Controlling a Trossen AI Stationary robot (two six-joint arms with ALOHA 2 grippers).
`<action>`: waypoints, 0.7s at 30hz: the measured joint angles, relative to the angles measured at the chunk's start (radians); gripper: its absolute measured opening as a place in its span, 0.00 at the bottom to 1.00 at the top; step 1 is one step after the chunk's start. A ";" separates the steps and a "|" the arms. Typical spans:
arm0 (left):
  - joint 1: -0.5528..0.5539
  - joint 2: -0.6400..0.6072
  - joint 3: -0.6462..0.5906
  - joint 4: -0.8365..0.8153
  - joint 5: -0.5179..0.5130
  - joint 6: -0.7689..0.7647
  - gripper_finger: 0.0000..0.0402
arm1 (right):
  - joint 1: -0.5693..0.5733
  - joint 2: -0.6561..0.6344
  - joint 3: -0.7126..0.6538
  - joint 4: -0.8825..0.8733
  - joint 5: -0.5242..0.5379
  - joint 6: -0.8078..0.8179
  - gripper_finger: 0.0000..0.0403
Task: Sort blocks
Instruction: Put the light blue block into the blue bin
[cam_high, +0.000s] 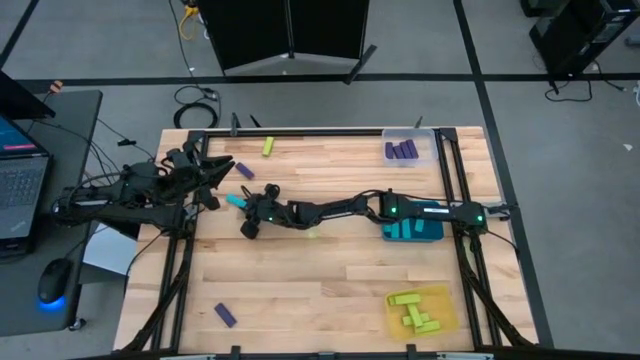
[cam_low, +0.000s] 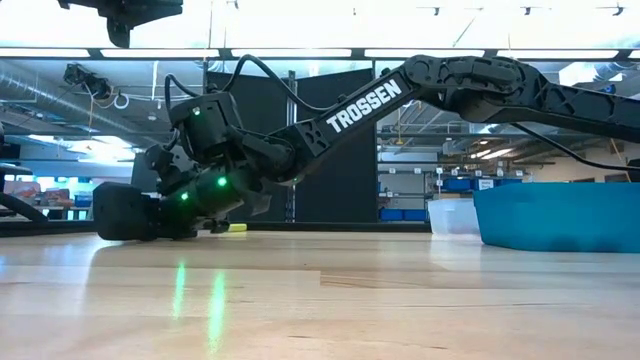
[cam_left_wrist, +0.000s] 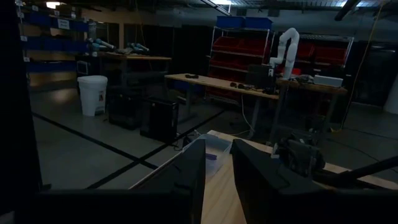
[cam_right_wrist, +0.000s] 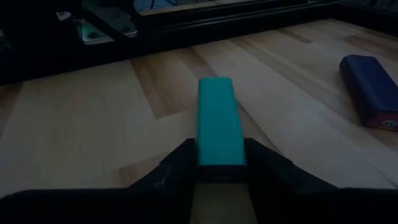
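Observation:
A cyan block (cam_right_wrist: 216, 121) lies flat on the wooden table (cam_high: 330, 290), left of its middle. My right gripper (cam_right_wrist: 221, 160) has reached across from the right and is shut on the block (cam_high: 235, 201). A dark purple block (cam_right_wrist: 370, 90) lies loose nearby, also visible in the high view (cam_high: 245, 172). A yellow-green block (cam_high: 269, 147) lies near the far edge, and another purple block (cam_high: 225, 315) near the front left. My left gripper (cam_left_wrist: 217, 180) is held up by the table's left edge, its fingers a narrow gap apart with nothing between them. My right gripper pinches the cyan block's two long sides at the end nearest the gripper (cam_right_wrist: 219, 163), one finger (cam_right_wrist: 180, 165) on each side. The fingers come from the table's right, slanting slightly down, and lie along the block. The block rests flat on the table.
On the right side stand a clear tray (cam_high: 425, 135) holding purple blocks at the far end, a teal tray (cam_high: 412, 232) under my right arm, and a yellow tray (cam_high: 445, 318) with yellow-green blocks at the front. A laptop and a mouse sit beyond the left edge.

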 joint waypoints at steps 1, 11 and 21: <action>0.000 0.000 0.000 0.000 0.000 0.000 0.22 | 0.000 0.000 0.000 0.000 -0.002 0.000 0.31; 0.000 0.000 0.000 0.000 0.000 0.000 0.22 | 0.001 0.002 -0.002 0.030 -0.017 -0.038 0.31; 0.000 0.000 0.000 0.000 0.000 -0.018 0.22 | 0.009 -0.004 -0.003 0.054 -0.051 -0.079 0.31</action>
